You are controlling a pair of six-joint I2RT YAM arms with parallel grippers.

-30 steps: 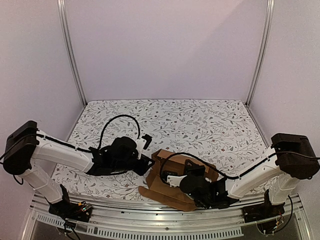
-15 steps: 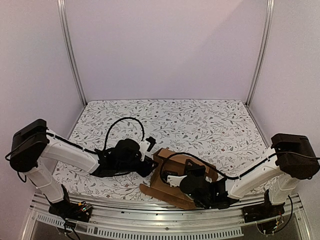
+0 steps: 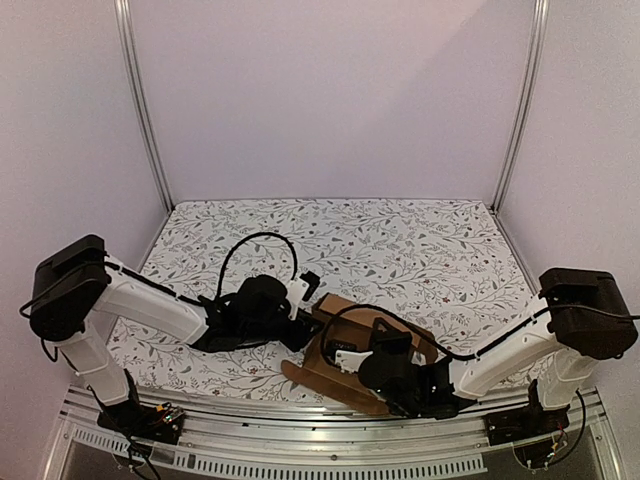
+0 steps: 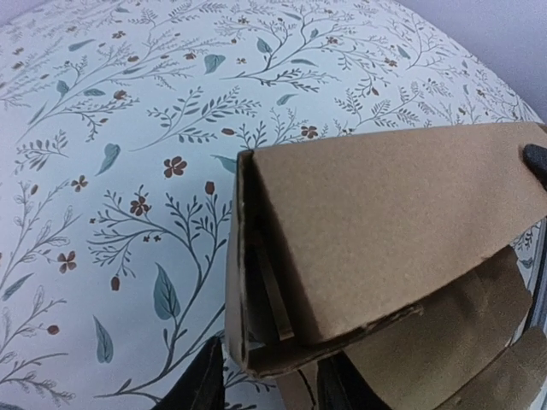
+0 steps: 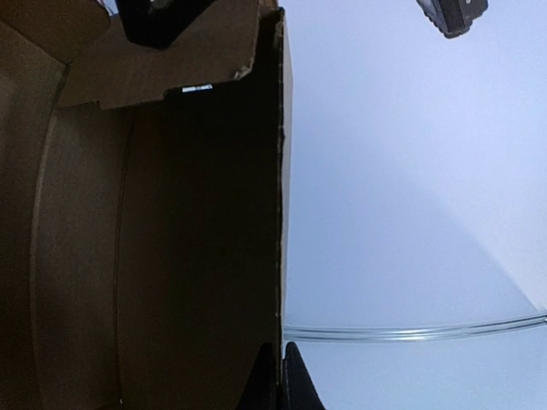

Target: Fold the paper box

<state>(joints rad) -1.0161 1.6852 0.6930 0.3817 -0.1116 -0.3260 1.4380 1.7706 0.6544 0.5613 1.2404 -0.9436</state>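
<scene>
The right pincer (image 5: 280,352) — closed — nips the paper box (image 5: 171,256).

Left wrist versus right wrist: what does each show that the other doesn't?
Left wrist only: the floral table, the outer face of the paper box with a wall folded over, and the fingers of the left gripper either side of its corner. Right wrist only: the box's dark inside, the right gripper shut at a wall's edge, and the pale wall behind. Both: brown cardboard, with that arm's own fingers at the bottom.
</scene>
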